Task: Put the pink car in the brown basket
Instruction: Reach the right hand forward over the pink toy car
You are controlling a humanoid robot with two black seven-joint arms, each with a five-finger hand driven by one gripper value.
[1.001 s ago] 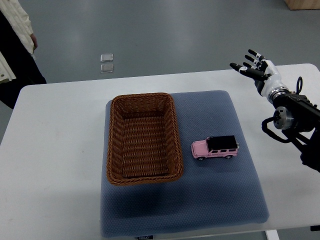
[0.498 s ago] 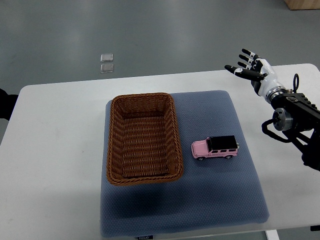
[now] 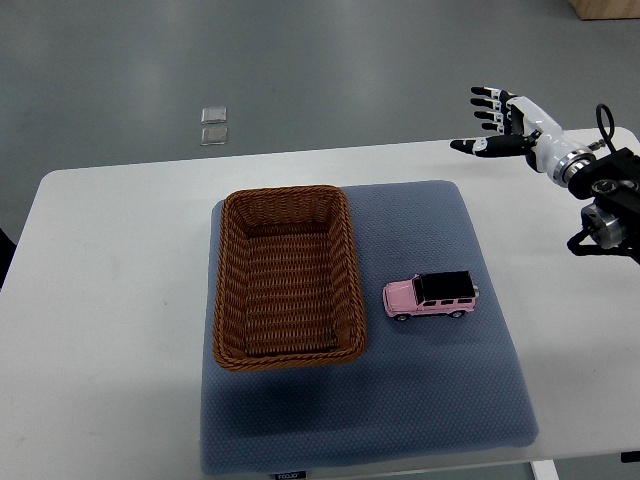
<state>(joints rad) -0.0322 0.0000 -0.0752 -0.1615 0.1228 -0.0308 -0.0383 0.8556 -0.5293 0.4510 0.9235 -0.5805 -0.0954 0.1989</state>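
A pink toy car (image 3: 431, 295) with a black roof lies on the blue-grey mat (image 3: 440, 400), just right of the brown wicker basket (image 3: 286, 275). The basket holds nothing. My right hand (image 3: 495, 118) hovers above the table's far right corner, well beyond and to the right of the car. Its fingers are spread and point left, holding nothing. The left arm does not show.
The mat covers the middle of a white table (image 3: 110, 300). Two small clear squares (image 3: 213, 125) lie on the grey floor beyond the table. A wooden box corner (image 3: 605, 8) shows at the top right.
My right hand has swung so the fingers now point left; the forearm has pulled toward the right edge. The person at the left has left the view. The car has not moved.
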